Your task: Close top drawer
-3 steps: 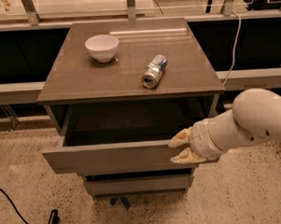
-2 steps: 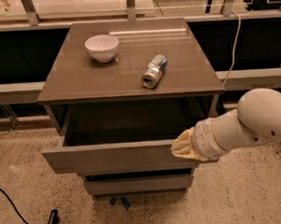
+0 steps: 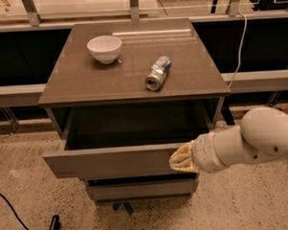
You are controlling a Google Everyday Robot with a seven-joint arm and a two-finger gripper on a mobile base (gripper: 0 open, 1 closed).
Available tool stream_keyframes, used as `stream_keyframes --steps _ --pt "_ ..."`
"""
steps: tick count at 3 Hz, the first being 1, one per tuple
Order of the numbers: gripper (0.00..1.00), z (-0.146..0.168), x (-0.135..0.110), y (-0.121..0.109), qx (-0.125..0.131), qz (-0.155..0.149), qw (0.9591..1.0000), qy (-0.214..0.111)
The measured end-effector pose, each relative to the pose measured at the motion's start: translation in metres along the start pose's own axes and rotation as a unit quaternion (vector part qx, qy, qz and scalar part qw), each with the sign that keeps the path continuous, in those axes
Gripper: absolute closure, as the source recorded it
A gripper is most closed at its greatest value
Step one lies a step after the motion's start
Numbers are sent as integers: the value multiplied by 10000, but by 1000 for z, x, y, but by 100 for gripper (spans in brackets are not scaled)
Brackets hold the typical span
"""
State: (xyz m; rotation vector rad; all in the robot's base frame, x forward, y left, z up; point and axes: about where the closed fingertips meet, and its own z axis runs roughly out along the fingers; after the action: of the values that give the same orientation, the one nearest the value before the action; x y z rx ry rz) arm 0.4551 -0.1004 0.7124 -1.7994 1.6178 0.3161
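The top drawer (image 3: pixel 107 161) is a wide grey drawer with a flat, handleless front. It stands pulled out from the cabinet, and its shallow dark interior (image 3: pixel 135 129) shows. My gripper (image 3: pixel 181 158) has yellowish fingers on a white arm (image 3: pixel 260 140) that reaches in from the right. It sits against the right end of the drawer's front panel with the fingers together, holding nothing.
A white bowl (image 3: pixel 104 48) and a can lying on its side (image 3: pixel 158 74) rest on the brown cabinet top (image 3: pixel 80 83). A lower grey drawer front (image 3: pixel 137 188) sits under the open drawer. A black cable (image 3: pixel 19 219) runs over the speckled floor at left.
The gripper's fingers, apart one second ago, have come together at the drawer front's right end. The drawer has not visibly moved.
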Motion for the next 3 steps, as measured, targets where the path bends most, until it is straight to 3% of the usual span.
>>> stream_keyframes --steps 1,3 --pt "100 51 -6 25 135 -39 9969 -779" --pt "100 129 -15 33 385 -26 9813 -1887"
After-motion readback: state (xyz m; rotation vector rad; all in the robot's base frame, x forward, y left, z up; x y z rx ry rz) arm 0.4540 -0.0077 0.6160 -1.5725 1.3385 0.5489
